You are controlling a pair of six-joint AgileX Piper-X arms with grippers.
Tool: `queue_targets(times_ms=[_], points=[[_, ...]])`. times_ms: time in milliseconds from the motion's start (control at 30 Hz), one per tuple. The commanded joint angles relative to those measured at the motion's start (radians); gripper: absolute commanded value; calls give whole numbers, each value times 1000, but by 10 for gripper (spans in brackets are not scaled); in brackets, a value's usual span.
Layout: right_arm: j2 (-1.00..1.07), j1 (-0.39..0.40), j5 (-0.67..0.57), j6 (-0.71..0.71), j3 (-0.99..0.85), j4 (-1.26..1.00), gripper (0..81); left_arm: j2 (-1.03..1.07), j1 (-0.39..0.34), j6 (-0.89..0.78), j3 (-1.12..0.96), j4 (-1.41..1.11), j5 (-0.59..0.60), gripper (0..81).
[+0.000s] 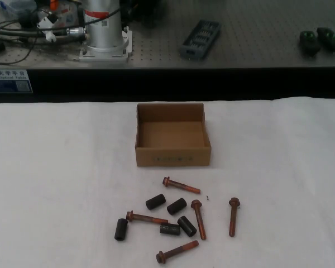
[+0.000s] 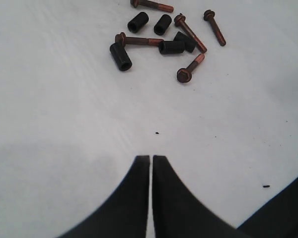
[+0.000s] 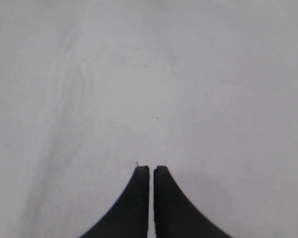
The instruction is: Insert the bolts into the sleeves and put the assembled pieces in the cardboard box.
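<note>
Left gripper (image 2: 151, 157) closed (5 bolts (image 2: 192, 66) ahead)

A white sheet (image 1: 56, 184) is spread out; behind it sit a metal post (image 1: 103, 25), cables (image 1: 17, 30) and a grey case (image 1: 200, 38)

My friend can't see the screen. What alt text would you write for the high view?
An open-topped cardboard box stands on a white-covered bench. Nearer the camera, five copper-coloured bolts and five short black sleeves lie scattered in a loose cluster.
</note>
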Motion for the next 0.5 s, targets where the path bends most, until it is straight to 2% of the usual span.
queue_targets(times_ms=[0,100,300,467], points=[[2,-4,-5,-9,-5,6,36,-4,0,6,-11,-6,3,20],[2,-4,-5,-9,-5,-14,36,-4,0,55,-11,-35,-74,20],[2,-4,-5,-9,-5,-57,36,-4,0,-17,-11,-41,-42,20],[2,-4,-8,-9,-5,-175,36,-4,0,-18,-11,-43,-42,20]])
